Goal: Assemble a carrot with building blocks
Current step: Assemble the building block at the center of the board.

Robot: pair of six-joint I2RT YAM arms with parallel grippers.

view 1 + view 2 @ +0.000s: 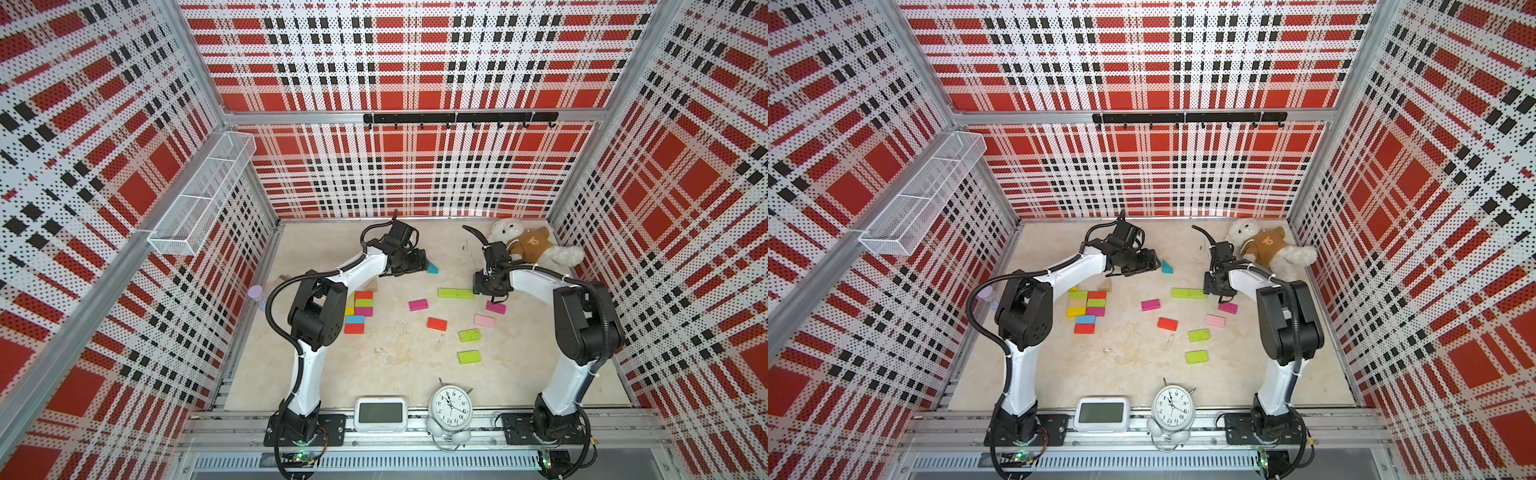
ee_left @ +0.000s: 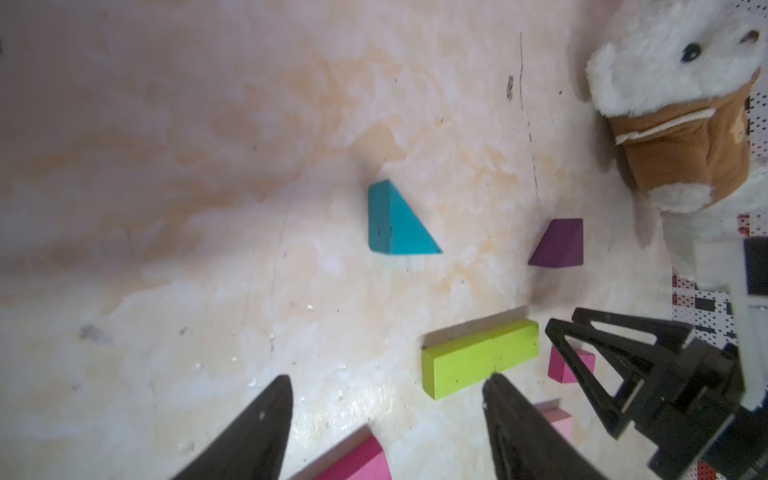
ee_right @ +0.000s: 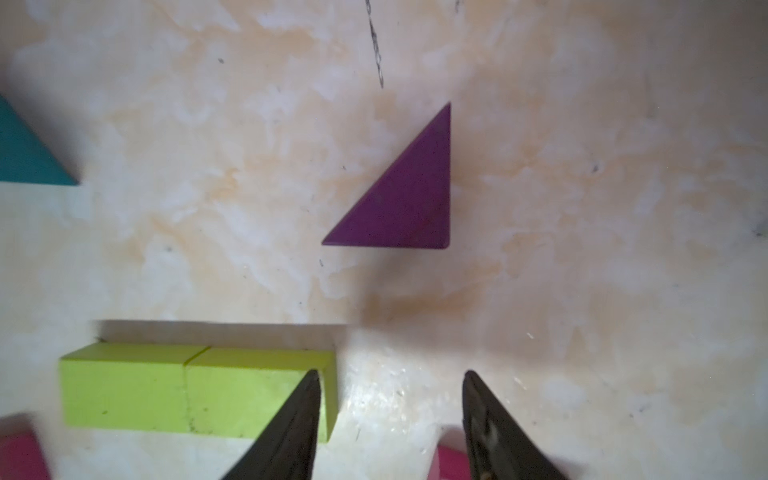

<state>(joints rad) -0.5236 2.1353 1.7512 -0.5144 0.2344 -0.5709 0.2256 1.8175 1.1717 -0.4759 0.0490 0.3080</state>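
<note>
Two lime building blocks (image 1: 456, 293) lie end to end on the table, also in the right wrist view (image 3: 187, 386). My right gripper (image 3: 390, 372) stands open just past their right end, with bare table between its fingers. A purple wedge (image 3: 411, 199) lies beyond it. My left gripper (image 2: 388, 375) is open and empty, hovering near a teal wedge (image 2: 395, 224) at the back. Loose magenta (image 1: 417, 304), red (image 1: 436, 323), pink (image 1: 484, 321) and lime (image 1: 469, 335) bricks lie mid-table. A packed cluster of coloured bricks (image 1: 359, 309) sits under the left arm.
A teddy bear (image 1: 532, 247) lies in the back right corner, close behind the right arm. An alarm clock (image 1: 451, 405) and a digital clock (image 1: 380, 413) stand at the front edge. A lilac hourglass (image 1: 257, 293) is at the left wall.
</note>
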